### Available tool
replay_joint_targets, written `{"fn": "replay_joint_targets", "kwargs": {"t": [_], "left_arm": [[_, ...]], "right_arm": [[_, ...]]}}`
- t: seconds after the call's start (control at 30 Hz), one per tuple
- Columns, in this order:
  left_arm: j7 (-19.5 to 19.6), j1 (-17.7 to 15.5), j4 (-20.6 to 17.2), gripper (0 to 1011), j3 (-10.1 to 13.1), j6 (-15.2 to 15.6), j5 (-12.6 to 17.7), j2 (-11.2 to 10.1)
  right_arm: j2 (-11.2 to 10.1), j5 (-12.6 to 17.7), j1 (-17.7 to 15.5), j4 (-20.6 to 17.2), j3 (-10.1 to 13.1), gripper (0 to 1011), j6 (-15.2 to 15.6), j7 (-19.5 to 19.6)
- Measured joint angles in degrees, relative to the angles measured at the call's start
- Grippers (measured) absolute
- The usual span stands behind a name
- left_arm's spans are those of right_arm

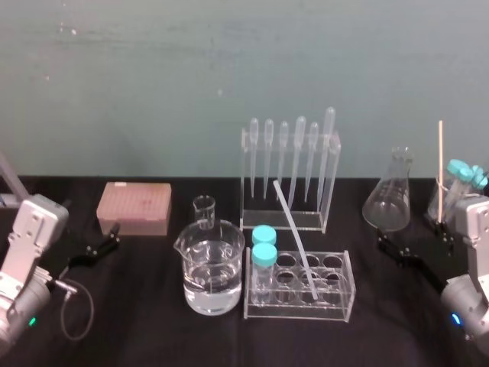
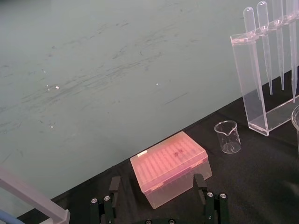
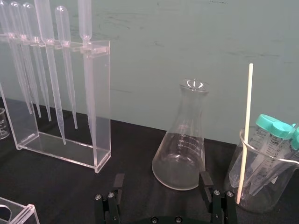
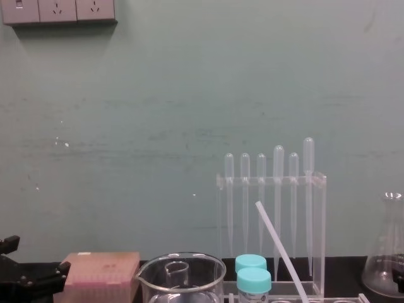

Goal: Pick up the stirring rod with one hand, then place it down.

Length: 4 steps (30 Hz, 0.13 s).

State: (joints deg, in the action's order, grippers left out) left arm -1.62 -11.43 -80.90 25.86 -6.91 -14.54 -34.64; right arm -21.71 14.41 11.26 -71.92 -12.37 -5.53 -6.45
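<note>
The stirring rod [image 1: 294, 233] is a long translucent-white stick. It leans with its lower end in a hole of the clear tube rack [image 1: 336, 306] and its top tilted up to the left; the chest view shows the stirring rod [image 4: 278, 246] slanting in front of the pipette stand. My right gripper [image 1: 416, 243] hovers low at the right of the table, well away from the rod. It is open with nothing between its fingers [image 3: 206, 183], facing the conical flask [image 3: 183, 144]. My left gripper [image 1: 95, 248] stays at the far left, open, facing a pink tip box [image 2: 170, 165].
A large beaker of water [image 1: 214, 271] and a tiny beaker [image 1: 204, 210] stand left of the rack, which holds two teal-capped tubes [image 1: 264, 256]. The pipette stand [image 1: 290, 172] rises behind. At far right a beaker [image 3: 261, 184] holds capped tubes and a cream stick [image 3: 245, 130].
</note>
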Motion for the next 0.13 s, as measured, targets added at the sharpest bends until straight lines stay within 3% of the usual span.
{"fn": "replay_joint_targets", "kwargs": {"t": [0.13], "left_arm": [[0.0,0.0,0.0,1000,0.0,0.0,0.0,0.0]], "right_arm": [[-0.1,0.1,-0.1,-0.3,0.0,1003,0.0,-0.1]]}}
